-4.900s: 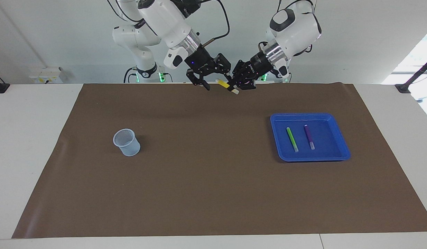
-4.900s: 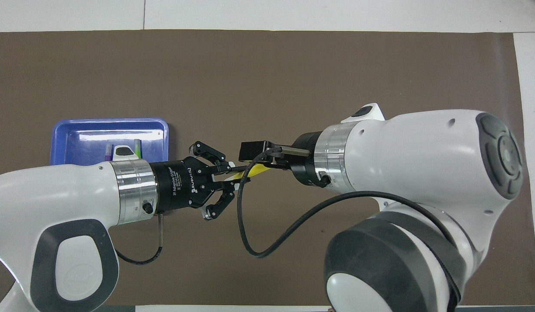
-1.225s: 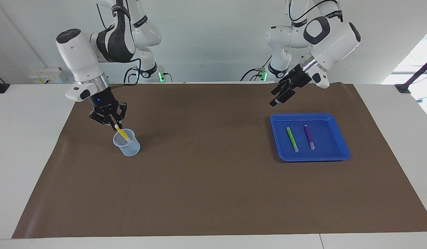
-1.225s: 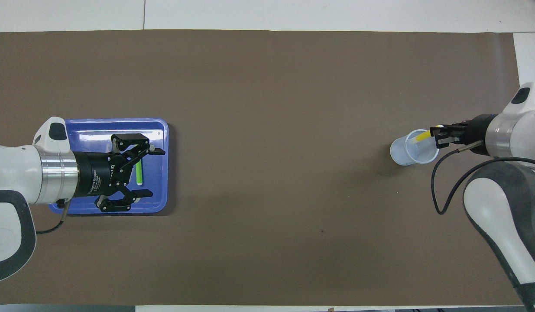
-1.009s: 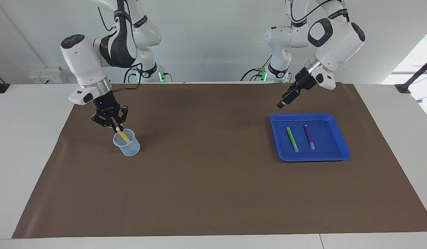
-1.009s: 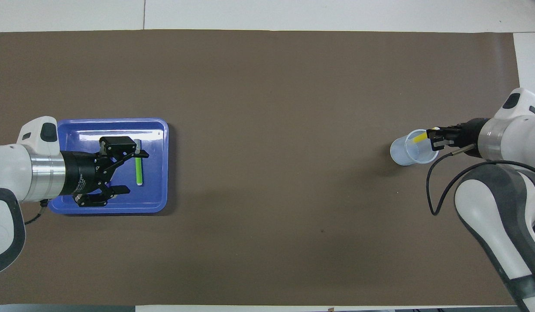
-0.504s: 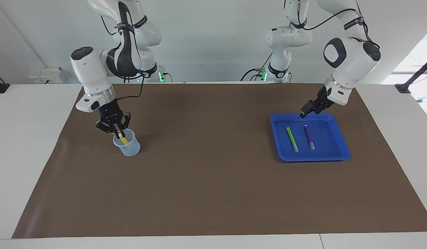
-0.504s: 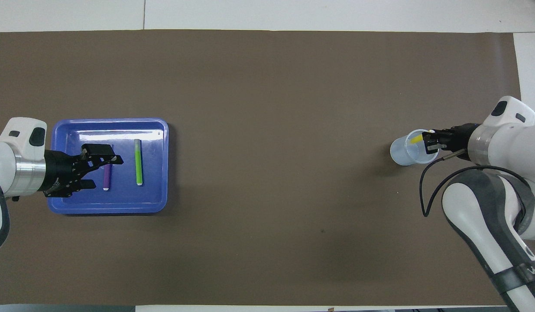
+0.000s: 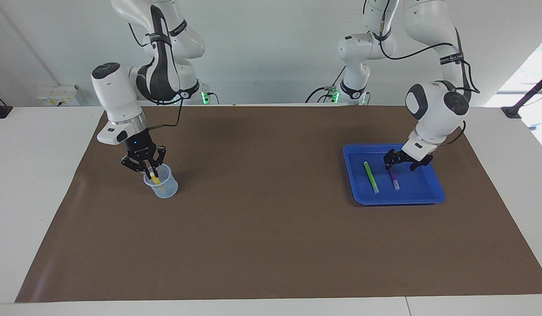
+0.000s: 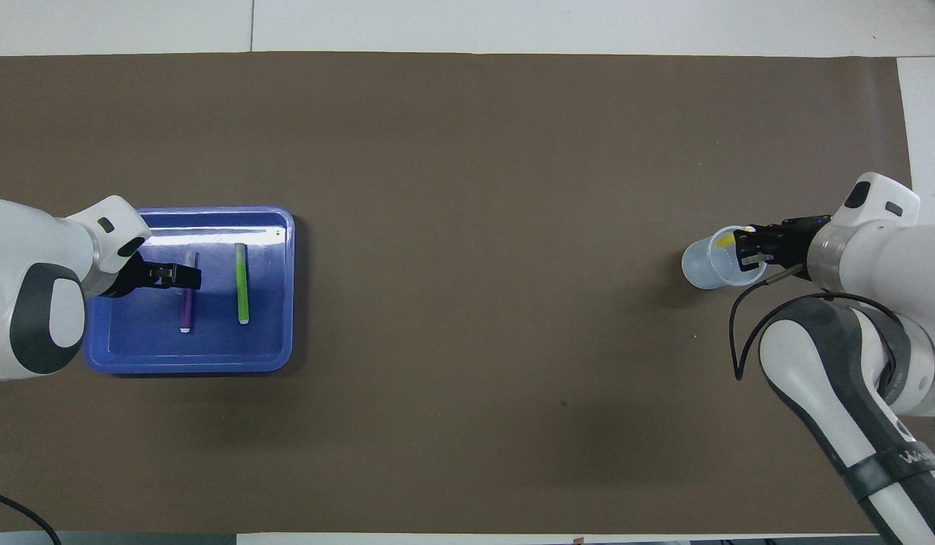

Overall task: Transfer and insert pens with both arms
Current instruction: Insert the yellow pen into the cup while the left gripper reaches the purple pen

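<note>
In the facing view, the yellow pen [image 9: 154, 177] is pinched by the right pincer [image 9: 147, 168] and is partly down in the cup [image 9: 162, 183], while the left pincer [image 9: 401, 163] is spread wide over the purple pen [image 9: 393, 179] in the blue tray [image 9: 433, 193]. In the overhead view, the green pen [image 10: 241, 283] is seen lying beside the purple one, so one pen is nearly in and two are judged left to be passed and put in.
</note>
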`<action>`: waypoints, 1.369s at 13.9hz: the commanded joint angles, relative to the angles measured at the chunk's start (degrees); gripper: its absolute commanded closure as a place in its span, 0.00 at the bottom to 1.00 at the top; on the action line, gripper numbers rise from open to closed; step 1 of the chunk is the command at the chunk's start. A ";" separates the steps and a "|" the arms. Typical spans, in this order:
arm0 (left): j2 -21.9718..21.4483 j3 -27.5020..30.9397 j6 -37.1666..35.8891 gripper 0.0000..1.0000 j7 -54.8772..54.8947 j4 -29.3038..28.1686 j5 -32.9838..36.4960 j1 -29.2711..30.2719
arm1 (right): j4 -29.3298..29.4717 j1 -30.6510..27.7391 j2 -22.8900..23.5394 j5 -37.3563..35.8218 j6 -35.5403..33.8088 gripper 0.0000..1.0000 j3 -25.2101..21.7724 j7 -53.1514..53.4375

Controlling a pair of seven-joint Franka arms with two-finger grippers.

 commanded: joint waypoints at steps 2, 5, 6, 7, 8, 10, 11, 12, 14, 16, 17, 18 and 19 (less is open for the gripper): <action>3.54 -0.13 3.67 0.00 1.66 1.06 1.46 0.41 | -1.53 -0.69 0.06 -0.71 3.43 1.00 0.20 -1.14; 4.07 -0.13 4.38 0.00 1.66 0.71 1.46 0.50 | -1.79 -0.69 -0.03 -0.53 3.52 1.00 0.11 -1.14; 4.16 -0.13 4.38 0.02 1.66 0.53 1.46 0.50 | -1.79 -0.69 -0.03 -0.53 3.43 1.00 0.11 -1.14; 4.25 -0.13 4.47 0.07 1.66 0.35 1.46 0.50 | -1.79 -0.69 -0.03 -0.53 3.43 0.73 0.11 -1.14; 4.34 -0.22 4.56 0.15 1.66 0.35 1.46 0.50 | -1.79 -0.69 -0.03 -0.53 3.43 0.55 0.11 -1.14; 4.77 -0.13 4.82 0.31 1.66 0.26 1.46 0.50 | -1.70 -0.78 -0.03 -0.53 3.26 0.36 0.11 -1.05; 4.78 -0.13 4.82 0.35 1.66 0.26 1.46 0.50 | -1.70 -0.78 0.06 -0.53 3.17 0.30 0.03 -1.05; 4.78 -0.22 4.82 0.38 1.66 0.26 1.46 0.50 | -1.53 -0.87 0.06 -0.53 2.99 0.24 -0.06 -1.14; 4.78 -0.13 4.82 0.46 1.66 0.26 1.46 0.50 | -0.57 -0.87 0.32 -0.53 2.82 0.00 -0.59 -0.96; 4.78 -0.13 4.82 0.58 1.66 0.26 1.55 0.50 | 1.45 -0.87 0.33 -0.44 1.59 0.00 -0.59 -0.44; 4.78 -0.22 4.73 0.65 1.66 0.26 1.46 0.50 | 3.11 -0.78 0.24 -0.44 -0.76 0.00 -0.59 0.26; 4.78 -0.22 4.65 0.69 1.58 0.26 1.46 0.41 | 5.13 -0.69 -0.20 -0.44 -4.88 0.00 -0.68 1.66; 4.78 -0.13 4.56 0.77 1.58 0.26 1.46 0.41 | 7.33 -0.61 -0.64 -0.79 -9.44 0.00 -1.20 3.59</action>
